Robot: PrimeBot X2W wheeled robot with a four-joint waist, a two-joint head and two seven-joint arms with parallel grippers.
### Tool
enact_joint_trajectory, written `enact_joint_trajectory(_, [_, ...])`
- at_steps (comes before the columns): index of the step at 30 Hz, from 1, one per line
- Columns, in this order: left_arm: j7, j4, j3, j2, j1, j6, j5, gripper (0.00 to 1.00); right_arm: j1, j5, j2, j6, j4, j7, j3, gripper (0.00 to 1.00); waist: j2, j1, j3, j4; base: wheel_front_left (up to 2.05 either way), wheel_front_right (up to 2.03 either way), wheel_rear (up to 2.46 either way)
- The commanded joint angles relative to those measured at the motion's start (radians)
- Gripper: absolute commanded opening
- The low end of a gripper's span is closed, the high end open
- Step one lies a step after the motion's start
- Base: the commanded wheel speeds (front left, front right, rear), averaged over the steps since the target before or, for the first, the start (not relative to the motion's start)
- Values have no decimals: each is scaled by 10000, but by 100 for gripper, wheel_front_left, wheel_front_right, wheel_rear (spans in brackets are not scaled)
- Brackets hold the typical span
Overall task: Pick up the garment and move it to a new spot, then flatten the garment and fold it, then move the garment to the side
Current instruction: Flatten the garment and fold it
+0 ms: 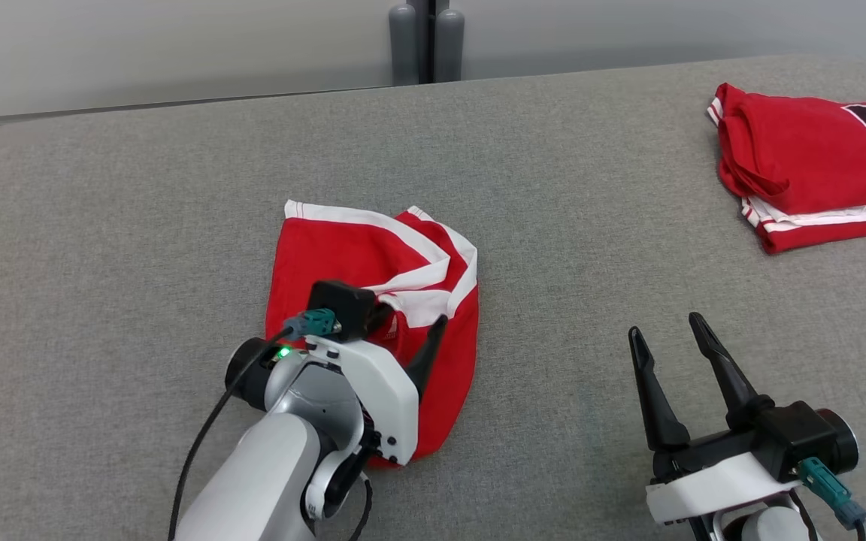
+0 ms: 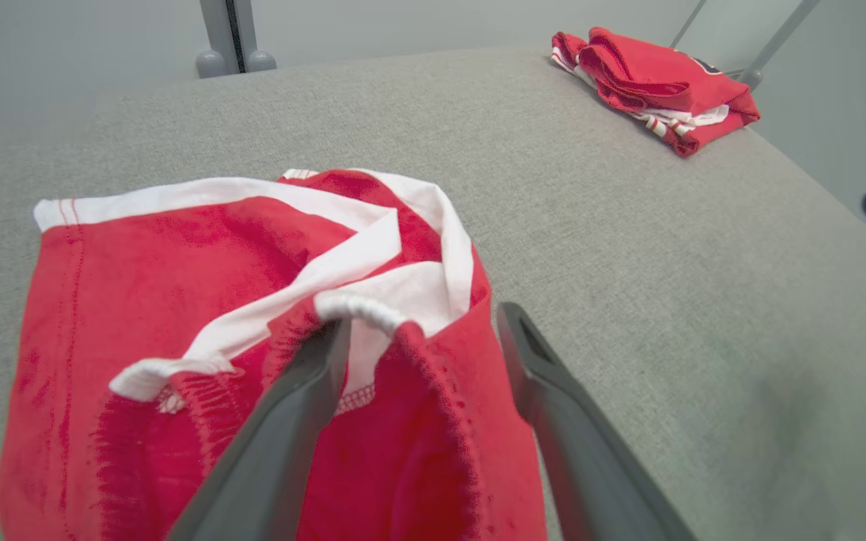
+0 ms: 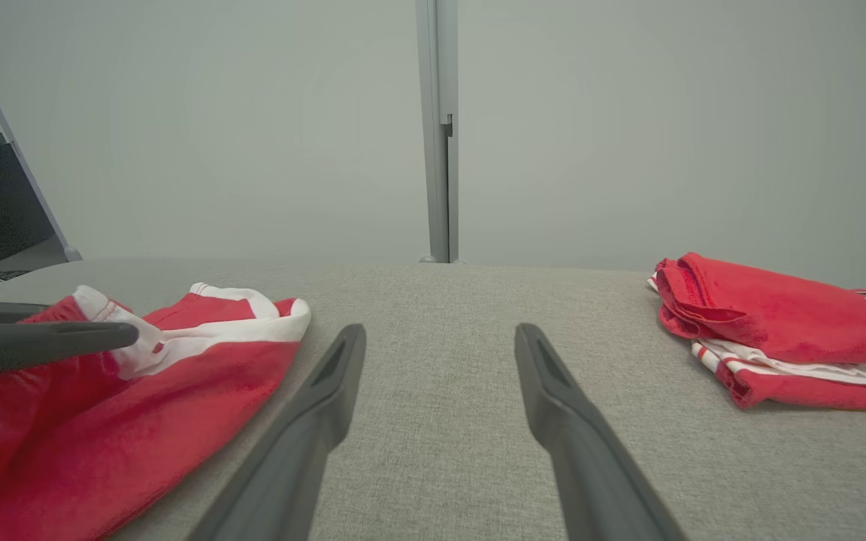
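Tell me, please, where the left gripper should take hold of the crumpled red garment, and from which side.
Probably the raised white-edged hem of the red garment, from the robot's near side: it stands up off the table, and the open left gripper has that fold between its fingers.

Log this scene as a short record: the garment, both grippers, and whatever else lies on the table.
surface: table, grey fabric top
target: garment, red with white trim, rumpled, mid-table, not yet flat
left arm: left gripper open, low over the garment's right part, one finger at a white hem fold, nothing clamped
right arm: right gripper open, over bare table to the right of the garment, apart from it
other item: folded jersey, red with a dark number, far right corner
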Motion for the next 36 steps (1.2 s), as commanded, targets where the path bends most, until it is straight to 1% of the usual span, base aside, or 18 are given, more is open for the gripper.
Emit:
enact_joint_trajectory(1, [-133,93,162,13,-265,92,-100,100,-159,30,28,-23,35,-7,43,100,0,0,36,-102,0,0,0])
enact_joint_trajectory(4, [-372,286,364,-22,-470,184,-206,100,-186,67,75,-23,41,-7,73,100,0,0,43,-207,0,0,0])
enact_joint_trajectory(5, [-406,338,419,-32,-517,184,-263,85,-212,78,87,-23,47,-7,80,100,0,0,47,-235,0,0,0])
enact_joint_trajectory(6, [-453,387,458,-34,-569,197,-273,40,-243,94,94,-23,53,-7,81,100,0,0,49,-262,0,0,0])
enact_joint_trajectory(7, [-530,431,510,-26,-625,245,-273,25,-254,106,99,-23,57,-7,70,100,0,0,47,-288,0,0,0])
enact_joint_trajectory(8, [-620,459,571,-18,-668,285,-291,22,-254,109,103,-23,61,-7,45,100,0,0,43,-312,0,0,0])
enact_joint_trajectory(9, [-661,500,597,-8,-687,276,-315,10,-244,106,107,-23,63,-7,18,100,0,0,34,-332,0,0,0])
enact_joint_trajectory(11, [-788,536,696,3,-685,330,-347,6,-202,97,118,-23,68,-7,-41,100,0,0,6,-353,0,0,0])
enact_joint_trajectory(12, [-830,546,736,17,-676,337,-385,0,-178,93,123,-23,74,-7,-57,100,0,0,-8,-359,0,0,0])
enact_joint_trajectory(17, [-1456,307,912,121,-882,225,-338,0,-95,112,144,-23,129,-7,-54,100,0,0,-121,-394,0,0,0])
enact_joint_trajectory(19, [-1838,126,919,95,-1060,18,-360,0,-109,163,153,-23,145,-7,-12,100,0,0,-204,-440,0,0,0])
enact_joint_trajectory(20, [-2155,-46,821,52,-1312,-275,-401,0,-163,193,160,-23,139,-7,21,100,0,0,-278,-508,0,0,0])
enact_joint_trajectory(22, [-2494,-235,759,14,-1718,-554,-419,0,-234,199,172,-23,134,-7,72,100,0,0,-365,-604,0,0,0])
enact_joint_trajectory(26, [-3112,-561,579,-90,-2741,-914,-328,0,-130,287,180,-23,156,-7,43,100,0,0,-620,-749,0,0,0])
enact_joint_trajectory(30, [-3713,-1416,127,-112,-3536,-1322,-655,0,35,305,185,-23,79,-7,-168,100,0,0,-676,-627,0,0,0])
enact_joint_trajectory(32, [-3753,-1950,-277,-79,-3426,-1415,-1120,0,41,255,184,-23,4,-7,-380,100,0,0,-611,-451,0,0,0])
enact_joint_trajectory(35, [-3408,-2615,-1036,487,-2630,-1454,-1747,0,56,170,156,-23,-133,-5,-783,100,0,0,-375,-64,0,0,0])
enact_joint_trajectory(36, [-3408,-2615,-1036,487,-2630,-1454,-1747,0,56,170,156,-23,-133,-5,-783,100,0,0,-375,-64,0,0,0])
